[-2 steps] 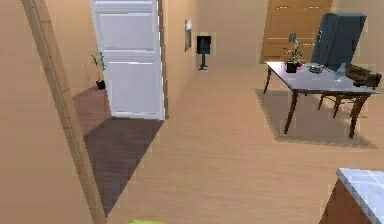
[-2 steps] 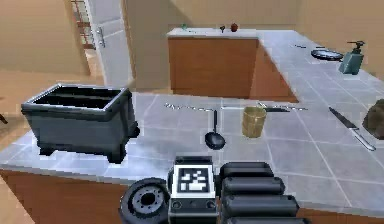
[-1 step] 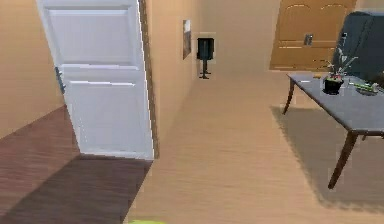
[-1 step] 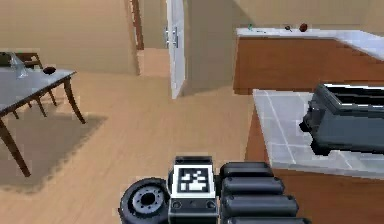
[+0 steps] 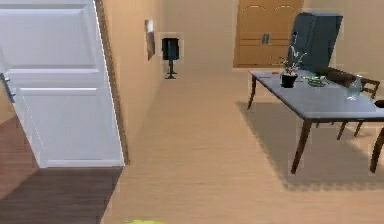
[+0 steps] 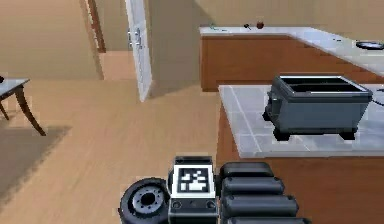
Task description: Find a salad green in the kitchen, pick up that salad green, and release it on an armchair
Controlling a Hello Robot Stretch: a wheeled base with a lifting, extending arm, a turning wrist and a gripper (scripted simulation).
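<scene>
Your gripper (image 6: 145, 200) sits low against the robot's body, likely tucked for driving; you cannot tell whether it holds anything. 1 yellow-green sliver (image 5: 145, 221) at the forward view's bottom edge may be the salad green. 1 toaster (image 6: 315, 105) stands on the kitchen counter (image 6: 245, 100); 1 potted plant (image 5: 289, 70) on 1 dining table (image 5: 320, 100).

Forward view: white panelled door (image 5: 60, 80) left; grey dining worktop (image 5: 320, 100) right, potted plant (image 5: 289, 68) on it. Arm side view: grey metal toaster (image 6: 315, 104) on pale tiled worktop (image 6: 245, 118).
</scene>
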